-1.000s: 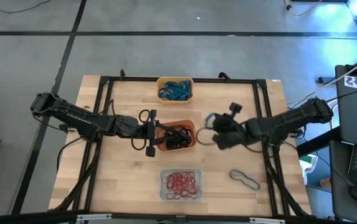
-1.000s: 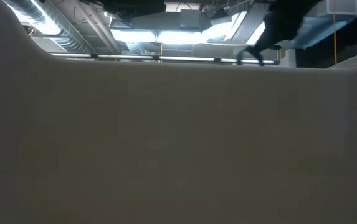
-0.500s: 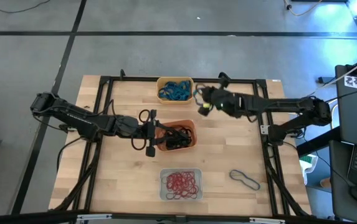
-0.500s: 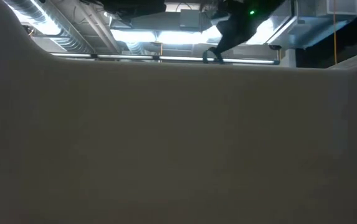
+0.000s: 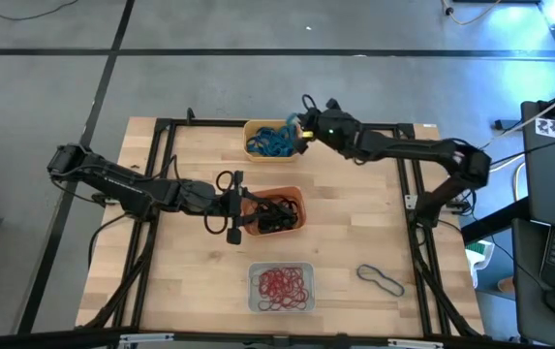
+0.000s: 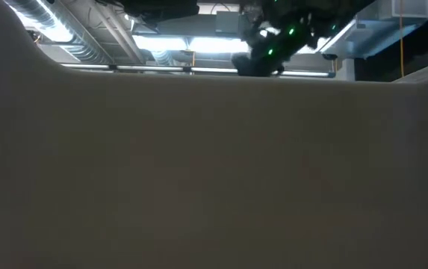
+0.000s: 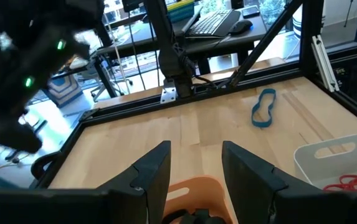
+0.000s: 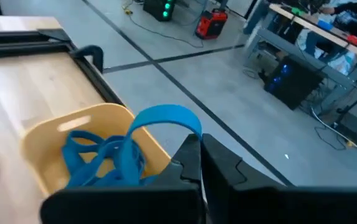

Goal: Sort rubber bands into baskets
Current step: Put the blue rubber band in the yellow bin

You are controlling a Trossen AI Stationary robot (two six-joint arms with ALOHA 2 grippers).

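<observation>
- The right gripper [image 5: 304,133] has swung in a second from the middle of the table [image 5: 200,276] to the far edge, and now hangs at the rim of the yellow basket [image 5: 272,124], clenched on a blue band [image 8: 159,121].
- That band loops up from the fingertips right over the basket's pile of blue bands [image 5: 272,142], so the drop looks imminent: colour and basket match.
- The left gripper [image 5: 235,206] hasn't budged; its fingers stand spread over the near rim of the orange basket [image 5: 297,206] of black bands [image 5: 275,214], with nothing seen between them.
- Still to sort: one more blue band [image 5: 381,280] lies loose on the table, beside the pale basket [image 5: 279,308] of red bands [image 5: 283,283].
- The low view is nearly all blocked by a pale wall close to the lens; only an arm and the ceiling show above it.
- Whether the held band touches the pile cannot be told.
</observation>
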